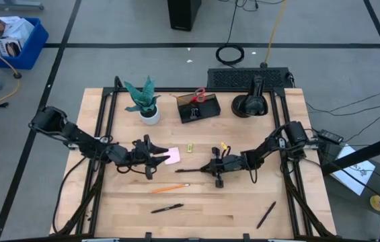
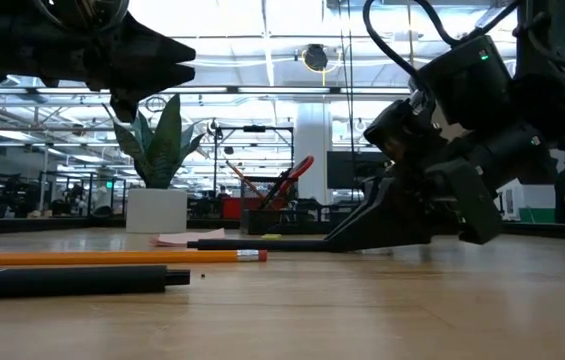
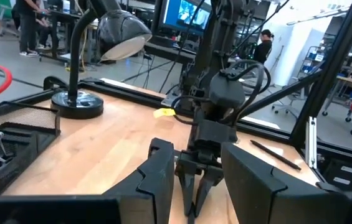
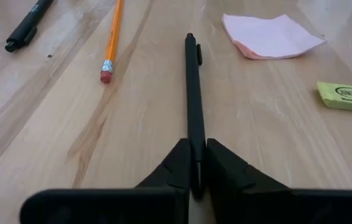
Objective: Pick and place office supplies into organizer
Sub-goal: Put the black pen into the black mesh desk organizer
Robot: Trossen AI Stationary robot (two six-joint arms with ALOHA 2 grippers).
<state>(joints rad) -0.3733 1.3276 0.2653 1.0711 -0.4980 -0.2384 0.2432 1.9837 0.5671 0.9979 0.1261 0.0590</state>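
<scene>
Organizer (image 1: 198,107) sits well beyond the right gripper (image 4: 193,177), which is clenched on one end of a black pen (image 4: 192,93) lying flat; lifted so, the pen could pivot and slip out. Left gripper (image 3: 191,183) hangs partly open.

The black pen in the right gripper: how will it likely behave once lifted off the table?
The slim black pen looks straight and rigid, so it probably will not sag. The right gripper pinches it at one end, so the long free end may droop or pivot. Its round barrel looks smooth; if released on the wooden table it could roll.
</scene>
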